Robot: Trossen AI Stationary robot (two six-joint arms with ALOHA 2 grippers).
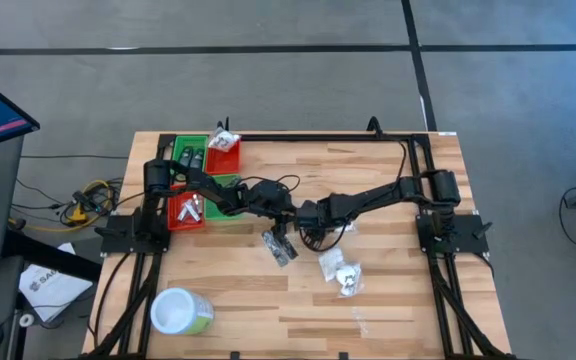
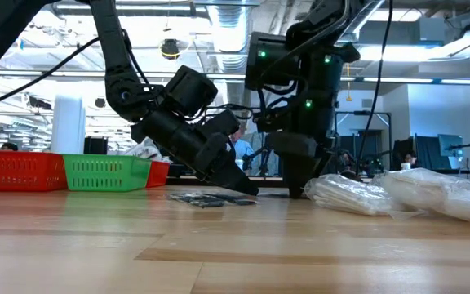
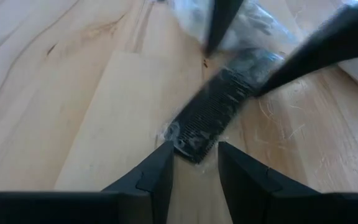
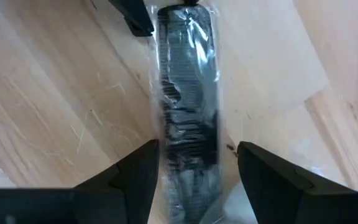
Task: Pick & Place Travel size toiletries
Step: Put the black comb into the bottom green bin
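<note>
Right tool (image 4: pixel 194 171) open astride wrapped comb (image 4: pixel 188 93), left tool (image 3: pixel 194 165) closed on its other end

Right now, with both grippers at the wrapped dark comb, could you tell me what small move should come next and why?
Probably close the right gripper on the wrapped comb: its open fingers straddle one end as it lies flat on the table. The left gripper sits at the other end, fingers closed on it.
</note>
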